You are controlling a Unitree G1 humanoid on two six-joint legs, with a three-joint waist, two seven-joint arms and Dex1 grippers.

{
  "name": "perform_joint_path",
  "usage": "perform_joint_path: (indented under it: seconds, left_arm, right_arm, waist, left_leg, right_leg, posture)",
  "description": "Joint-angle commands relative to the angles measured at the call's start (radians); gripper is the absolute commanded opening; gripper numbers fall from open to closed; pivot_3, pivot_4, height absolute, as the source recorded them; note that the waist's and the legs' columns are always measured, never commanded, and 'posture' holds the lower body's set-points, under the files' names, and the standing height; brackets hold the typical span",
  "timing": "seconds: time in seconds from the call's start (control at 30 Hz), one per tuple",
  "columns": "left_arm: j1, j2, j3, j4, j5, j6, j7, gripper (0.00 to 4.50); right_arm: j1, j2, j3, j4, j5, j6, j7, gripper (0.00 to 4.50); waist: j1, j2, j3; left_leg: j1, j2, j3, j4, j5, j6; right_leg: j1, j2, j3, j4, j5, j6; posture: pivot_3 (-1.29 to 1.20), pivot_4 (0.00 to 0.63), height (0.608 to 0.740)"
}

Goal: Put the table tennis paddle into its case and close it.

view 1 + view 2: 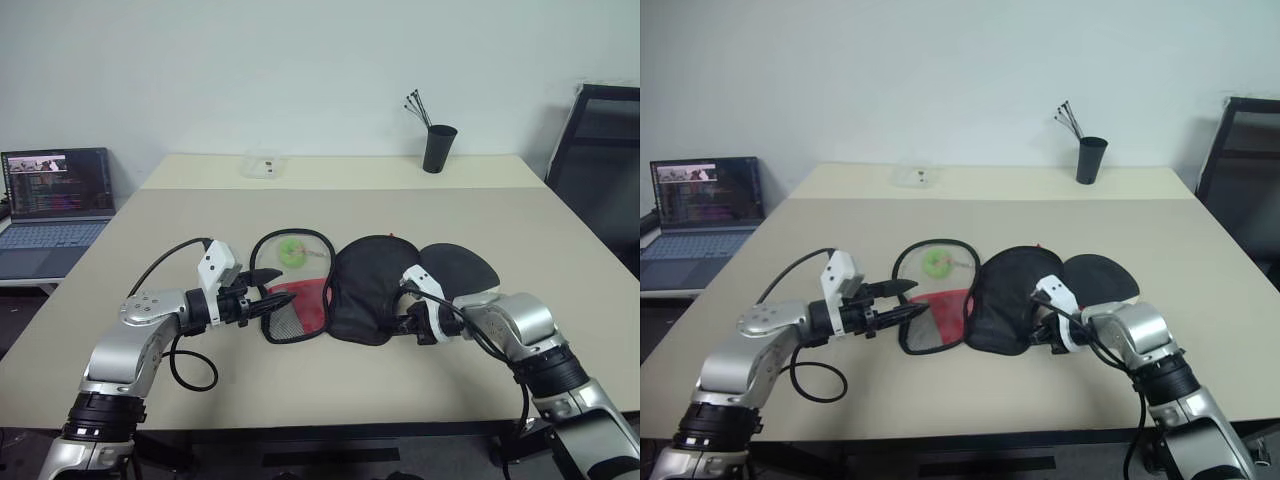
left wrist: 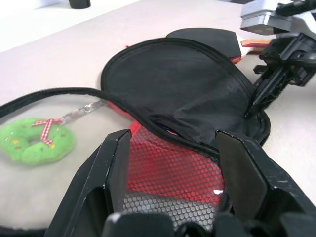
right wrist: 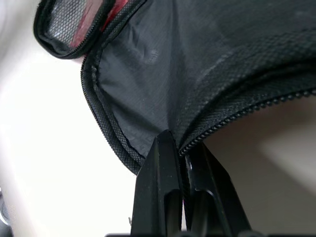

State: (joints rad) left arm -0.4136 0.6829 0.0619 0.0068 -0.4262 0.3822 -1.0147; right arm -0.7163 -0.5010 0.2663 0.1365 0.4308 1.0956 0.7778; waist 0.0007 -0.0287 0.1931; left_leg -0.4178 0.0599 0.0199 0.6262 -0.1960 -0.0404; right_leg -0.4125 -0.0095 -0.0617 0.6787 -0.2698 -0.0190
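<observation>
Lying unzipped on the tabletop (image 1: 420, 200), the case (image 1: 365, 290) has its black flap pinched at the zipper edge by the clenched right end effector (image 1: 408, 322). Just beyond rests the table tennis paddle (image 1: 460, 265); the left end effector (image 1: 272, 298) hovers released over the mesh half.

Plain white wall behind a beige table (image 1: 420, 215), open laptop (image 1: 55, 205) on a side desk at left, black chair (image 1: 600, 170) at right, black pen cup (image 1: 438, 148) near the far edge.
</observation>
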Motion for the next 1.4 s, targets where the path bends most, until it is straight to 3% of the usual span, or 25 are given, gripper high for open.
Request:
perform_joint_path:
  seconds: [0.03, 0.33, 0.77, 0.9, 1.0, 1.23, 1.4]
  left_arm:
    - [-0.021, -0.002, 0.0, -0.009, 0.005, -0.02, -0.005, 2.98]
    - [-0.015, -0.013, -0.004, -0.019, 0.011, -0.02, 0.004, 2.98]
    - [-0.04, -0.042, -0.026, -0.008, 0.033, -0.026, 0.01, 2.98]
    - [-0.044, -0.056, -0.032, -0.004, 0.042, -0.033, 0.011, 2.98]
    - [-0.052, -0.069, -0.041, 0.005, 0.048, -0.043, 0.011, 2.98]
    - [-0.104, -0.114, -0.077, 0.043, 0.054, -0.066, -0.023, 2.98]
    - [-0.154, -0.137, -0.102, 0.102, 0.068, -0.096, -0.043, 2.98]
  right_arm:
    - [-0.05, -0.027, 0.015, 0.071, -0.06, -0.059, 0.024, 0.01]
    - [-0.105, -0.02, 0.021, 0.167, -0.114, -0.113, 0.057, 0.01]
    - [-0.153, -0.083, -0.008, 0.235, -0.187, -0.201, 0.077, 4.36]
    - [-0.079, -0.199, -0.027, 0.069, -0.192, -0.247, 0.131, 4.46]
    - [-0.016, -0.248, -0.126, -0.055, -0.144, -0.201, 0.105, 4.46]
    - [0.105, -0.268, -0.384, -0.127, -0.128, -0.117, -0.075, 4.46]
    - [0.213, -0.282, -0.444, -0.128, -0.138, -0.12, -0.126, 4.46]
  waist:
    - [0.0, 0.0, 0.0]
    - [0.0, 0.0, 0.0]
    - [0.001, 0.0, 0.0]
    - [0.007, 0.0, 0.001]
    - [0.006, -0.001, 0.001]
    - [0.0, -0.002, 0.002]
    - [-0.001, -0.002, 0.002]
  left_leg:
    - [0.0, 0.0, 0.0, 0.0, 0.0, 0.0]
    - [0.0, 0.001, 0.0, 0.0, 0.0, 0.0]
    - [0.0, 0.0, 0.0, 0.001, 0.0, 0.0]
    - [-0.001, 0.0, 0.002, 0.001, 0.0, 0.0]
    - [-0.003, 0.0, 0.004, 0.001, 0.0, -0.001]
    - [-0.002, 0.001, 0.008, 0.001, -0.001, -0.001]
    - [-0.002, 0.001, 0.011, 0.001, -0.001, -0.001]
  right_leg:
    - [0.0, 0.001, 0.0, 0.0, 0.0, 0.0]
    - [0.0, 0.002, 0.0, 0.0, 0.0, 0.0]
    - [0.0, 0.003, 0.001, 0.0, 0.001, 0.0]
    - [-0.002, 0.002, 0.002, 0.0, 0.001, 0.0]
    - [-0.004, 0.002, 0.004, -0.001, 0.001, 0.0]
    - [-0.007, 0.003, 0.009, 0.001, 0.002, 0.0]
    - [-0.007, 0.007, 0.012, 0.001, 0.003, 0.0]
  posture:
    - [0.0, 0.15, 0.74]
    - [0.0, 0.15, 0.74]
    - [0.0, 0.15, 0.74]
    - [0.0, 0.15, 0.74]
    - [0.0, 0.15, 0.74]
    - [0.0, 0.15, 0.74]
    - [0.0, 0.15, 0.74]
